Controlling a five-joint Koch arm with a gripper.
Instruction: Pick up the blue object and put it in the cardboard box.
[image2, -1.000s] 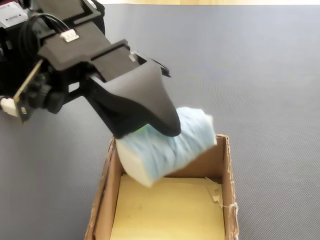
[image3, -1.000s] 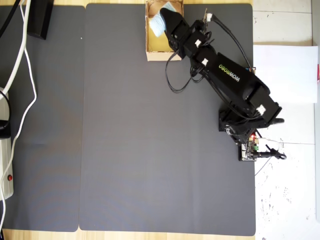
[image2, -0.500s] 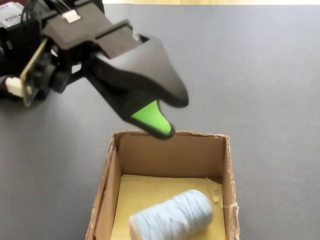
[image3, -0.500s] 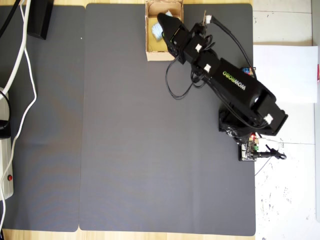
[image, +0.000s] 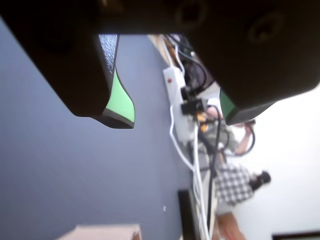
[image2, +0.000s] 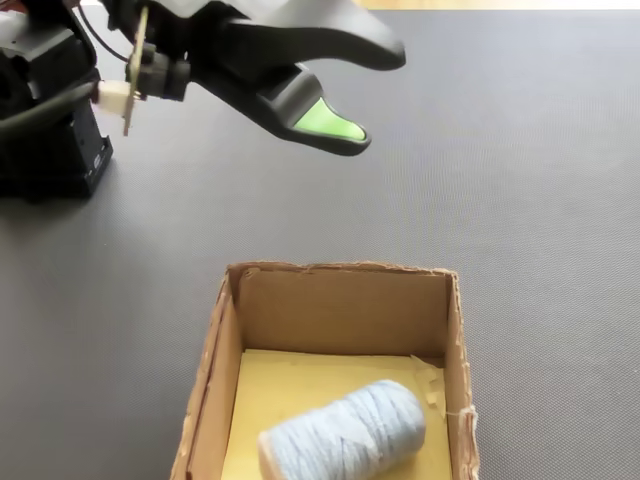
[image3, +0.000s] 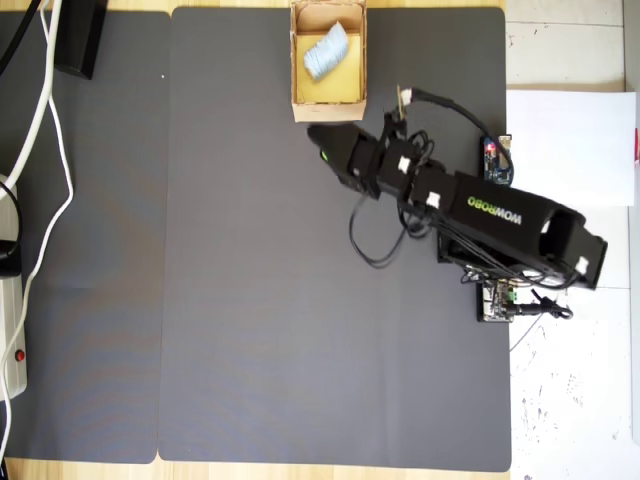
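Inside the small tan cardboard box (image2: 340, 300) with low walls and a yellowish floor, the pale blue-white bundle of soft wrinkly material (image2: 345, 432) lies on its side, slanted across the floor, with one end toward the right wall in the fixed view. The overhead view shows the same: the bundle (image3: 326, 51) sits in the upper part of the box (image3: 300, 108), which stands at the far edge of the dark grey mat (image3: 250, 300) on the counter.

The black gripper with green pads (image2: 355, 95) hangs above the mat just outside the box's near wall, clear of the cardboard. Its jaws stand parted and hold nothing; in the wrist view the gripper (image: 177, 120) shows an open gap with only mat and distant cables between the two tips.

By the look of it the placing is done, so the step in hand is the retreat. To do it well, the arm should lift and draw back toward its base (image3: 500, 300) along a line away from the box, keeping the jaws high enough that they do not clip the rim and drag the light box across the mat. The jaws can stay parted, since nothing lies between them.

The bundle lies beyond and below the jaws, apart from both tips, with the box wall between them.
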